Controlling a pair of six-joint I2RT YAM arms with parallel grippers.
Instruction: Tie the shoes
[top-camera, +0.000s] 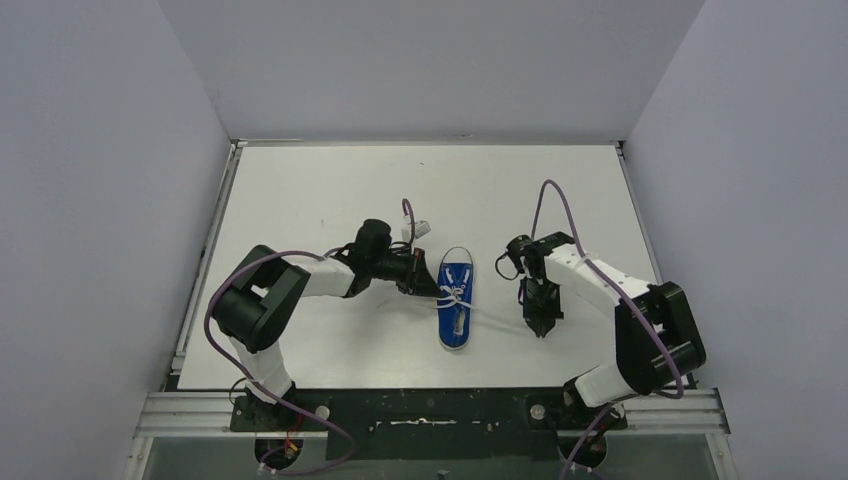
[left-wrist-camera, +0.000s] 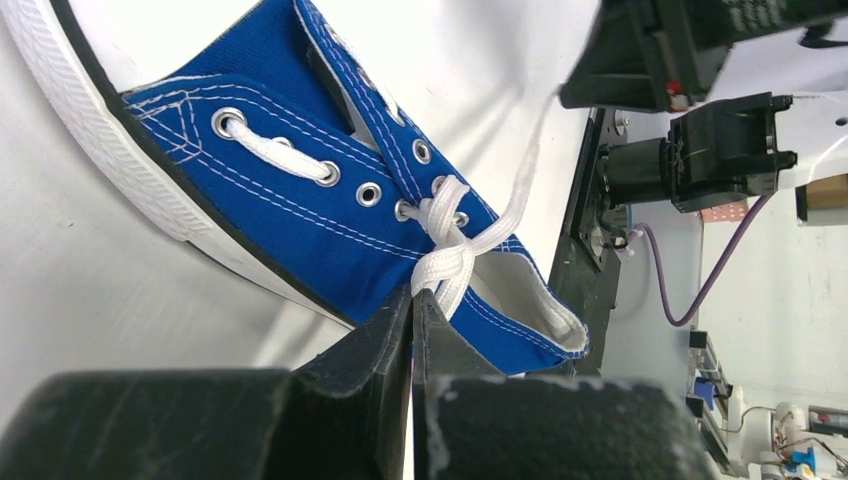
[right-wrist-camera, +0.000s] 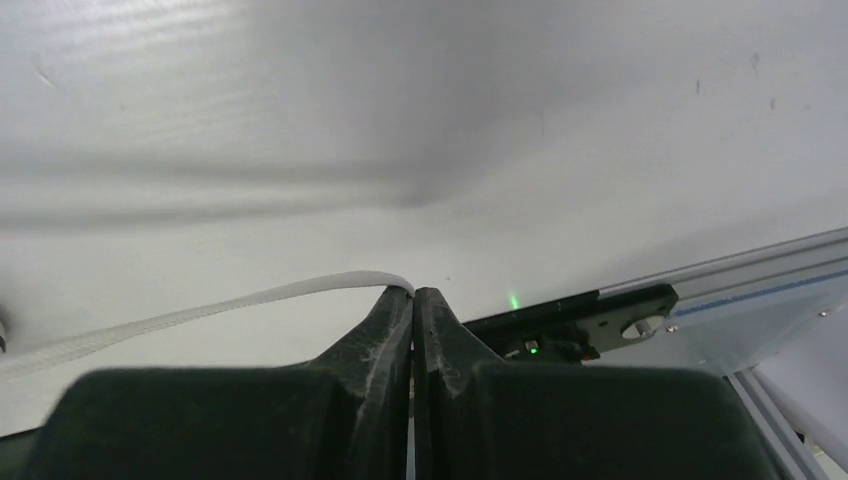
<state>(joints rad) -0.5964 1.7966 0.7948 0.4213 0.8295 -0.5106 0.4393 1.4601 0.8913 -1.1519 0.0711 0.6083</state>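
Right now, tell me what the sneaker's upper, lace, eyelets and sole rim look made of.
Upper: blue woven canvas, matte, by its visible weave and white stitching. Lace: flat white woven textile, likely cotton or polyester. Eyelets: shiny silvery rings, probably metal. Sole rim: white, ribbed, looks like rubber.

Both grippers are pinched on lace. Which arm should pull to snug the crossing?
Probably the right. The right gripper holds a lace end stretched out away from the shoe, so it can draw outward. The left gripper pinches the other lace close beside the crossing, so it better anchors.
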